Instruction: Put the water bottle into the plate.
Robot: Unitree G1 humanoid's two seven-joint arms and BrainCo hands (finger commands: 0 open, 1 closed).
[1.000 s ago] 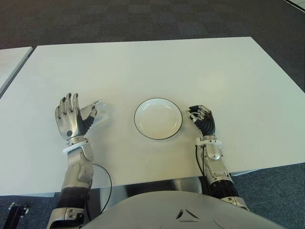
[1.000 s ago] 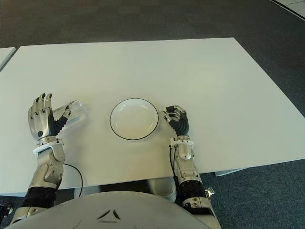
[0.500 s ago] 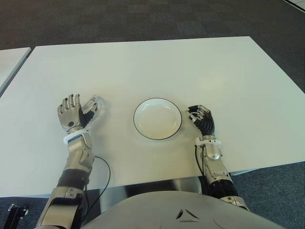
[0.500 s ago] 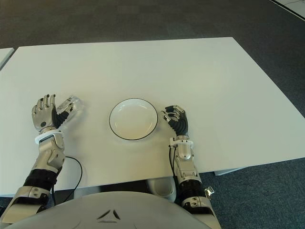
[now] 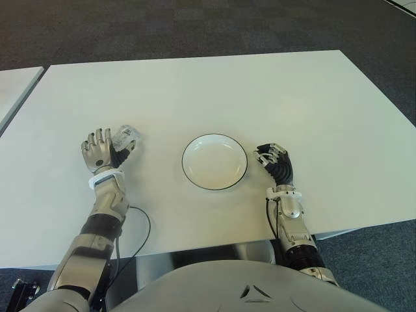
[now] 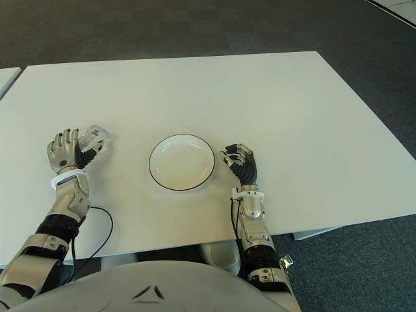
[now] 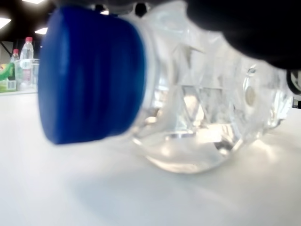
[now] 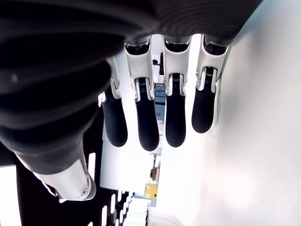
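A clear water bottle lies on its side on the white table, left of the plate. Its blue cap fills the left wrist view, with the crinkled body on the tabletop. My left hand is low at the bottle's left side, palm toward it and fingers spread, not closed round it. A white plate with a dark rim sits in the middle, with nothing on it. Just right of the plate is my right hand, its fingers curled and holding nothing.
The table's near edge runs beneath both arms. A black cable loops below my left arm. Another table's corner shows at far left. Dark carpet lies beyond. Far-off bottles stand in the left wrist view.
My left hand has dropped and moved forward, closing in on the bottle's left side. The bottle's position has shifted slightly. The right hand and the plate have stayed put.
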